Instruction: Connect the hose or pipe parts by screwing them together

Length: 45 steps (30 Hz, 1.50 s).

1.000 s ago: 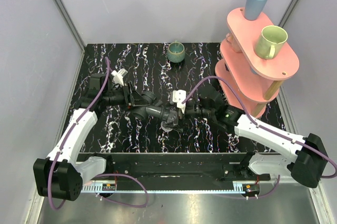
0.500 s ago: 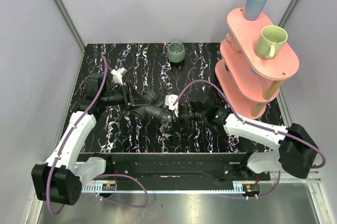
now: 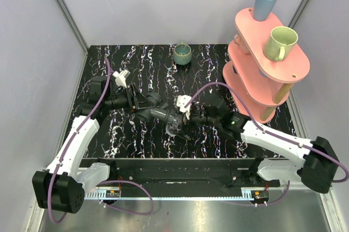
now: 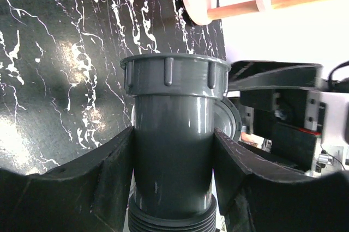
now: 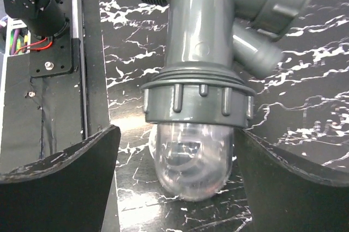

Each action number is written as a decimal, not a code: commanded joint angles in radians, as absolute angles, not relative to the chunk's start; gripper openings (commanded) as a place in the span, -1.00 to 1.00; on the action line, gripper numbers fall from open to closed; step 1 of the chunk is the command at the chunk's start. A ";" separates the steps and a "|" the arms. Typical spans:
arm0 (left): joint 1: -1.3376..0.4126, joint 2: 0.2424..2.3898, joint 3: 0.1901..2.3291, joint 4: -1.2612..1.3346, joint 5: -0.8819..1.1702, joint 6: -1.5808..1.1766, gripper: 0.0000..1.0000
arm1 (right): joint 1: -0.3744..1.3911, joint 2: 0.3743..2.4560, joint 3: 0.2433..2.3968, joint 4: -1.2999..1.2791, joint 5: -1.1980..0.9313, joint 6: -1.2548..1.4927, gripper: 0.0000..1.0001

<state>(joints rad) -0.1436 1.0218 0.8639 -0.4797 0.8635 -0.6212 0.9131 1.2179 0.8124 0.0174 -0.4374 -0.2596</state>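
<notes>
Your left tool (image 4: 173, 173) clamps the grey elbow fitting (image 3: 155, 113) near mid-desk, the clear connector (image 5: 193, 166) looks seated in its 5 o'clock collar, and your right tool (image 5: 175, 136) straddles it wide open, holding nothing, so any final tightening remains.

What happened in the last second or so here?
The right gripper swung left toward the grey elbow fitting, then eased back slightly; its jaws stand open either side of the clear connector. The left gripper kept clamping the fitting; the green cup stayed put.
</notes>
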 commanded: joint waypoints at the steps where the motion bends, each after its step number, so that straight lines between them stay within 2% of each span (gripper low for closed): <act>1: -0.143 1.003 0.899 -0.434 0.833 -0.652 -1.00 | 0.925 1.128 0.877 -0.027 -0.362 -0.308 0.89; 6: -0.143 0.994 0.868 -0.411 0.837 -0.704 -1.00 | 0.927 1.115 0.905 -0.028 -0.353 -0.386 0.89; 13: -0.143 0.980 0.856 -0.396 0.836 -0.732 -1.00 | 0.942 1.144 0.920 0.044 -0.472 -0.387 0.85; 30: -0.143 0.960 0.825 -0.331 0.874 -0.768 -1.00 | 0.969 1.299 0.887 0.130 -0.430 -0.301 0.75; 32: -0.143 0.957 0.805 -0.290 0.887 -0.769 -1.00 | 0.969 1.307 0.870 0.164 -0.426 -0.269 0.64; 33: -0.143 0.953 0.796 -0.272 0.903 -0.769 -1.00 | 0.968 1.305 0.861 0.220 -0.423 -0.224 0.35; 36: -0.143 0.919 0.752 -0.175 0.932 -0.775 -1.00 | 0.968 1.293 0.850 0.293 -0.414 -0.128 -0.21; 40: -0.143 0.899 0.677 0.048 1.014 -0.842 -1.00 | 0.948 1.278 0.870 0.305 -0.463 -0.040 -0.57; 45: -0.143 0.891 0.634 0.207 1.080 -0.896 -1.00 | 0.812 1.275 0.873 0.414 -0.645 0.235 -0.76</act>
